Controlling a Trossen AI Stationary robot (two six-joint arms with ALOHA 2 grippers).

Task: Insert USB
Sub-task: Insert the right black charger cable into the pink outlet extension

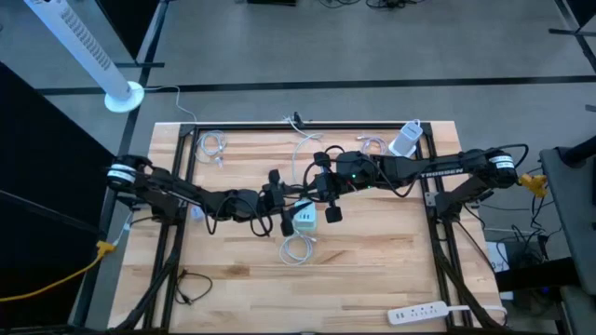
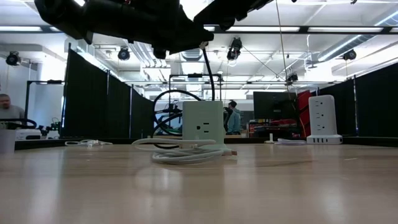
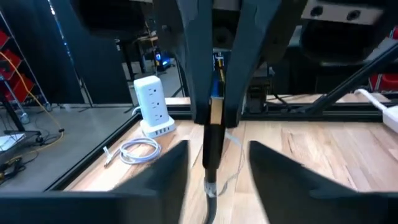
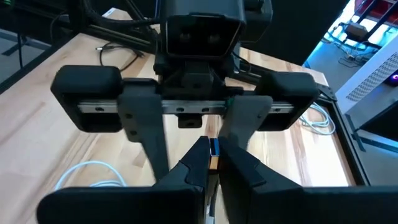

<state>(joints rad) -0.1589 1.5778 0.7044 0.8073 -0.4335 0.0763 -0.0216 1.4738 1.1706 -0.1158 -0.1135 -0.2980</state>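
Right wrist view gives the clearest read: the right pincer (image 4: pixel 211 163) is clamped shut on the USB plug (image 4: pixel 213 149), a small blue-and-gold tip sticking out between its fingertips. Facing it, the left pincer (image 4: pixel 194 134) has its jaws spread, one on either side of the plug but not pinching it as far as I can tell. The left wrist view agrees: the plug (image 3: pixel 215 112) sits nipped between the right arm's fingers, with the dark cable (image 3: pixel 211 155) trailing away from it, and the left arm's own fingers (image 3: pixel 163 177) stand apart with a clear gap.

From overhead, both pincers meet near the middle of the counter (image 1: pixel 372 279). The white charger block (image 1: pixel 304 218) sits right there, with a coiled white cable (image 1: pixel 298 247) at about 6 o'clock from it. A second white power tower (image 1: pixel 406 138) stands well apart, around 1 o'clock from the block.

My guess is this is the regrasp or handover stage, held in the air, not insertion yet. Next move probably needs one pincer to settle a firm, square hold on the plug, then line it up with the port on the block. I can't see from here which face has the USB port.
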